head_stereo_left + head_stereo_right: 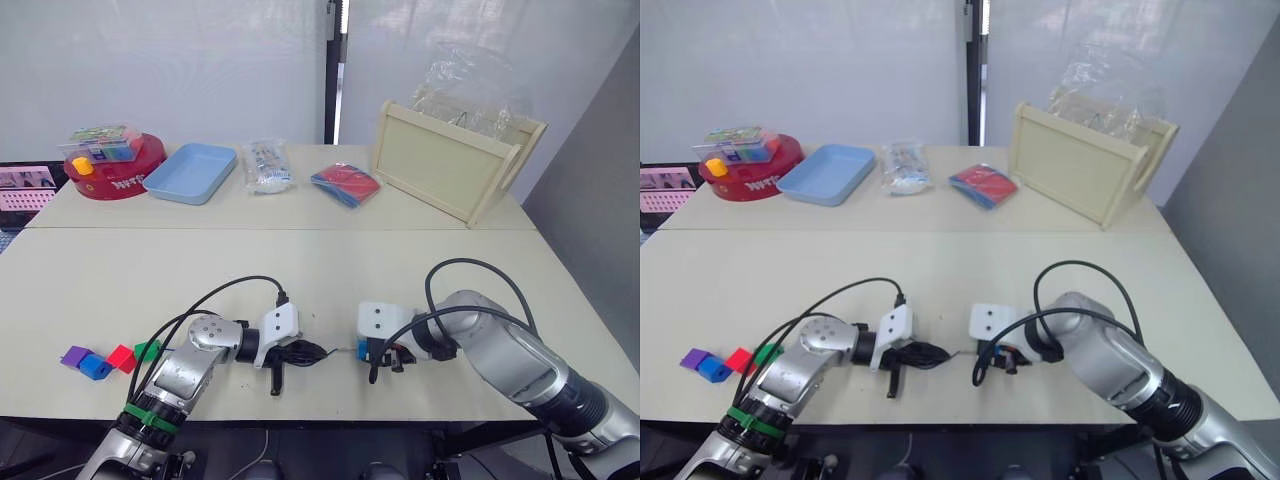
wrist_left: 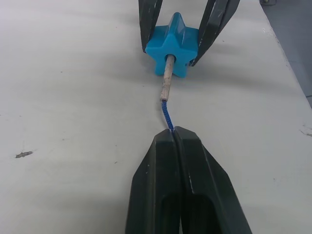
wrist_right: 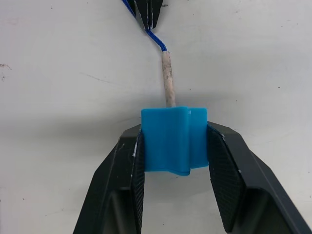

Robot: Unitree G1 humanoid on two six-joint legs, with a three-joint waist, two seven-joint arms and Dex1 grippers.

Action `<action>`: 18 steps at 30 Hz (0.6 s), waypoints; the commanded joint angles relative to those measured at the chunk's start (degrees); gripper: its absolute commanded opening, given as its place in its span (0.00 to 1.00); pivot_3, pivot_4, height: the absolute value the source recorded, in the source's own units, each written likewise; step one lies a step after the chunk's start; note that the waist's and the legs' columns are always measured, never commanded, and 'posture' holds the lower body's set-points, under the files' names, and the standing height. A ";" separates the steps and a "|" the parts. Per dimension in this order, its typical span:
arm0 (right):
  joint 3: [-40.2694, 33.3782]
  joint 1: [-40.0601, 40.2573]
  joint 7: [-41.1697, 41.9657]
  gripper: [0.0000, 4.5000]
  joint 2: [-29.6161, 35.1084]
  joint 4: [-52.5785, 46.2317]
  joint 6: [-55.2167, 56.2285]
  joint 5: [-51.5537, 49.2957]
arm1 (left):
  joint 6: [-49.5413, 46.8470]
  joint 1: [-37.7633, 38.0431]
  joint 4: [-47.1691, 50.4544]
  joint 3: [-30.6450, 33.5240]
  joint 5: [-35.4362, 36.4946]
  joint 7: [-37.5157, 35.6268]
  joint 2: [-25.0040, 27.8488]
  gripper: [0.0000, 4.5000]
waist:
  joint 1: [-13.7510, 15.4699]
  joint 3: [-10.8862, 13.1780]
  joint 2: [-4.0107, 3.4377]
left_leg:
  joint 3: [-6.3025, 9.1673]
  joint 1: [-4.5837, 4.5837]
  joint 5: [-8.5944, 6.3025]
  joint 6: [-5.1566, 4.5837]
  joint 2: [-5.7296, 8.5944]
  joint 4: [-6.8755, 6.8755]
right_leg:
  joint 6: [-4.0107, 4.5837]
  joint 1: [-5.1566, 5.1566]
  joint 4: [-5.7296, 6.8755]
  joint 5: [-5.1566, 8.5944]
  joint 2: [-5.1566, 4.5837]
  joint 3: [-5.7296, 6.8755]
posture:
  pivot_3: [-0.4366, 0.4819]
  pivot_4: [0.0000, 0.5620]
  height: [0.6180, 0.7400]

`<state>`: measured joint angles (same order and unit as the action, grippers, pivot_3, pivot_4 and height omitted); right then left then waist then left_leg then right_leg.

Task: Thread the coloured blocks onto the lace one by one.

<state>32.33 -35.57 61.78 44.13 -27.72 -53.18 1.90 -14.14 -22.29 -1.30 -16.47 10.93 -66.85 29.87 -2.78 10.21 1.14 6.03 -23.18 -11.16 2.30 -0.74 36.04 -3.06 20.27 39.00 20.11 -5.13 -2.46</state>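
Near the front edge of the table (image 1: 300,270), the left gripper (image 2: 173,134) is closed on the lace (image 2: 167,114), pinching the blue cord just behind its pale stiff tip. Facing it, the right gripper (image 3: 173,141) clamps a light blue block (image 3: 173,139) between its fingers; in the left wrist view the block looks star-shaped. The tip sits in the block's hole, so the first threading is under way, though the block is not yet pulled down onto the cord.

Four blocks wait toward the front left corner: purple (image 1: 74,356), blue (image 1: 96,367), red (image 1: 122,358) and green (image 1: 147,350), bunched in a row, touching or nearly so. None of them is on the lace, so most of the task is left, by my judgement.

Along the far edge stand the containers. At the far left a red tin (image 1: 105,175) carries a yellow piece (image 1: 82,165) and a clear box (image 1: 102,142) of small coloured things. Beside it is a light blue tray (image 1: 190,172); nothing shows in it. Next come a clear packet (image 1: 265,165) and a red-and-blue packet (image 1: 346,184). At the far right a wooden tray (image 1: 455,160) lies tilted on its side, with crumpled clear plastic (image 1: 465,85) behind it.
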 commanded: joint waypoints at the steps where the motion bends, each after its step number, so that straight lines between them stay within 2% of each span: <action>1: 1.54 0.64 -0.13 0.29 -0.44 -0.41 -1.02 -0.84 | 0.41 -1.22 -0.46 0.35 0.43 0.12 -0.57 0.00 | 0.01 0.00 0.00 | 0.00 0.00 0.00 0.00 0.00 0.00 | 0.00 0.00 0.00 0.00 0.00 0.00 | 0.48 0.27 1.00; 11: 1.74 0.72 -0.49 0.29 -0.51 -0.90 -1.09 -1.05 | 1.13 -4.74 -3.89 -0.55 0.26 1.11 -5.94 0.00 | 0.02 -0.01 0.01 | 0.00 -0.02 0.00 0.00 0.00 0.02 | 0.00 0.00 0.00 0.00 0.00 0.01 | 0.48 0.27 1.00; 18: 1.81 0.83 -0.76 0.29 -0.59 -0.89 -1.48 -1.25 | -0.32 -4.55 -3.29 1.22 0.87 2.24 -5.71 0.00 | 0.09 -0.01 0.01 | 0.00 -0.02 0.00 0.00 0.01 0.02 | 0.00 0.00 0.00 0.00 0.00 0.01 | 0.48 0.27 1.00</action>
<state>32.48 -35.52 60.88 44.00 -28.26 -54.29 1.52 -14.06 -26.46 -5.81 -16.87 10.90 -65.11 23.60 -2.69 10.20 1.15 6.03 -23.20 -11.16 2.29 -0.73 36.06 -3.06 20.27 39.00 20.11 -5.14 -2.45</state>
